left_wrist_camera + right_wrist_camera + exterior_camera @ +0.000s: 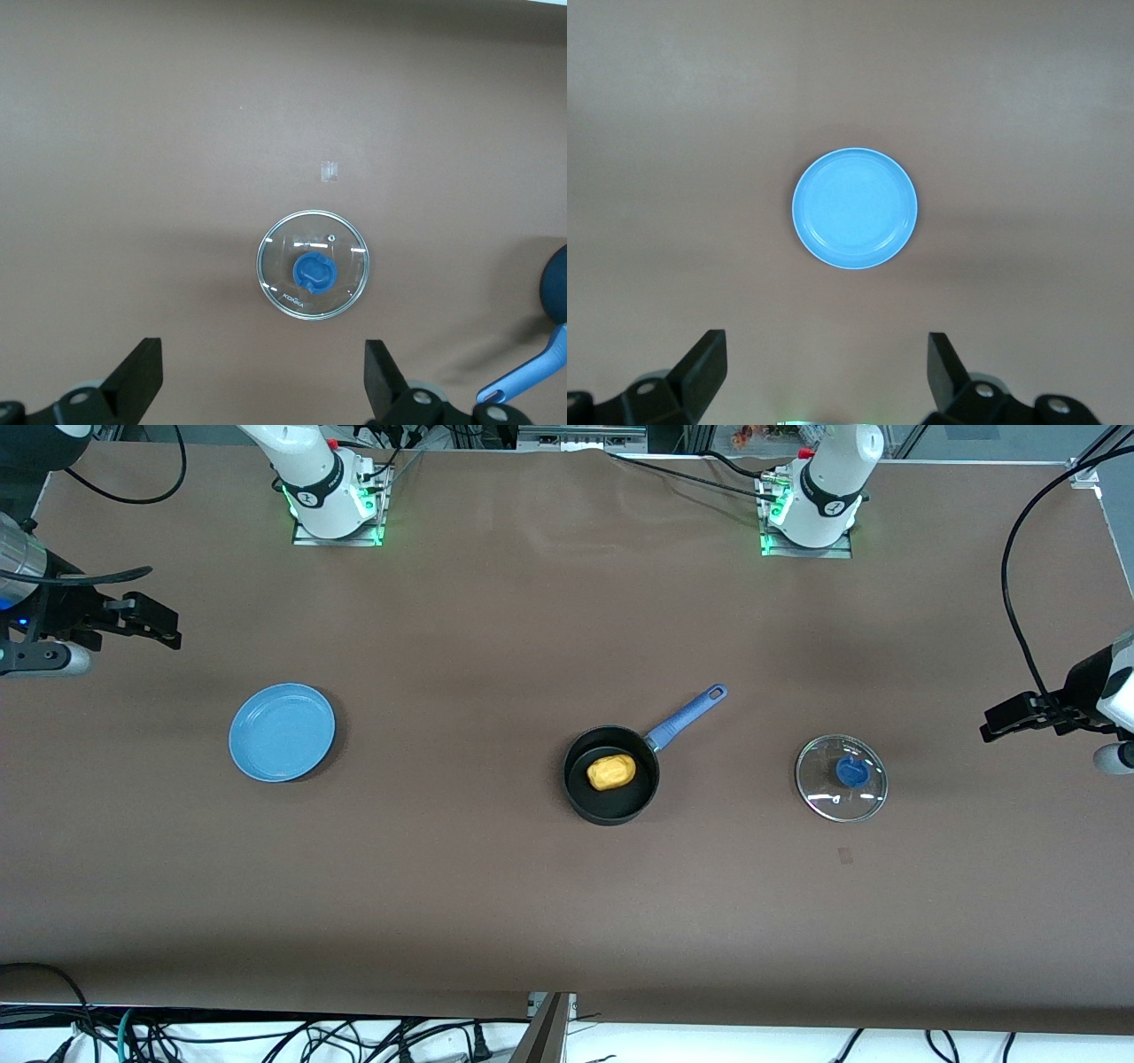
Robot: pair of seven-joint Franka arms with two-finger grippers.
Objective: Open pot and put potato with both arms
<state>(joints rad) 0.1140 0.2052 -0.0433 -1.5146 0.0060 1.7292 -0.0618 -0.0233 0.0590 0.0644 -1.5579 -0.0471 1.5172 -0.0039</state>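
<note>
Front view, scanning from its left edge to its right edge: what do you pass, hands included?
Right hand → blue plate → pot holding the potato → glass lid → left hand.

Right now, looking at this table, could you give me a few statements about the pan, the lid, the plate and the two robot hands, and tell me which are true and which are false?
1. The yellow-orange oval potato lies inside the small black saucepan with the blue handle. True.
2. The round glass lid with the blue knob covers the saucepan. False: it lies on the brown table beside the saucepan, toward the left arm's end.
3. The flat light-blue plate has nothing on it. True.
4. The left gripper holds the lid. False: its jaws are open and hold nothing.
5. The right gripper is shut on the plate. False: its jaws are open above the table.
</note>
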